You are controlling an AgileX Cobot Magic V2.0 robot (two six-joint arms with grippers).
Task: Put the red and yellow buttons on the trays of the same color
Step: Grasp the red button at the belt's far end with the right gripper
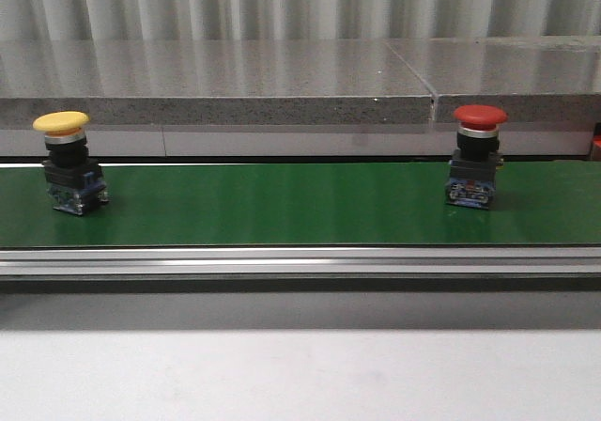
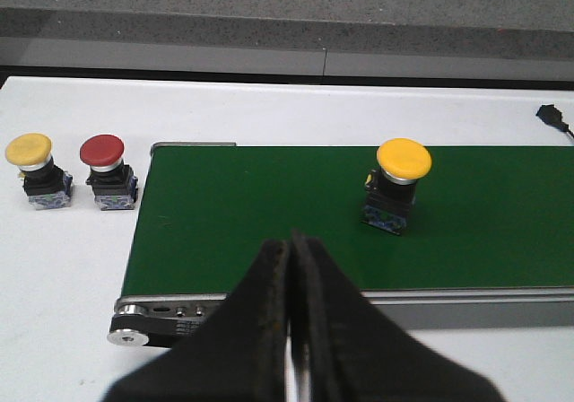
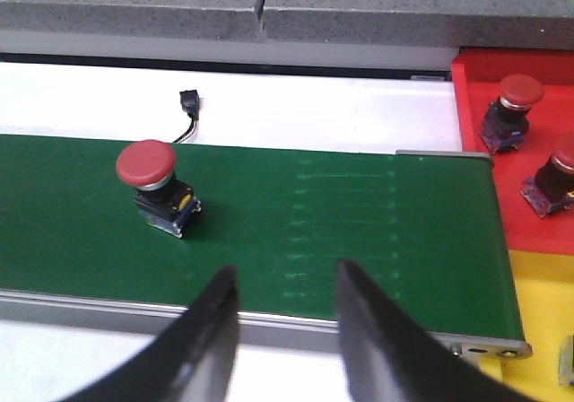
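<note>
A yellow button (image 1: 66,163) (image 2: 399,182) stands on the green belt (image 1: 282,205) at its left end. A red button (image 1: 477,163) (image 3: 154,182) stands on the belt toward the right. My left gripper (image 2: 290,245) is shut and empty, hovering at the belt's near edge, short of the yellow button. My right gripper (image 3: 285,281) is open and empty over the belt's near edge, beside the red button. The red tray (image 3: 466,97) holds two red buttons (image 3: 509,110) (image 3: 556,182). The yellow tray (image 3: 529,303) lies just below it.
Off the belt's left end, a yellow button (image 2: 34,169) and a red button (image 2: 108,170) stand on the white table (image 2: 63,267). A black cable plug (image 3: 186,106) lies behind the belt. A grey stone ledge (image 1: 282,83) runs along the back.
</note>
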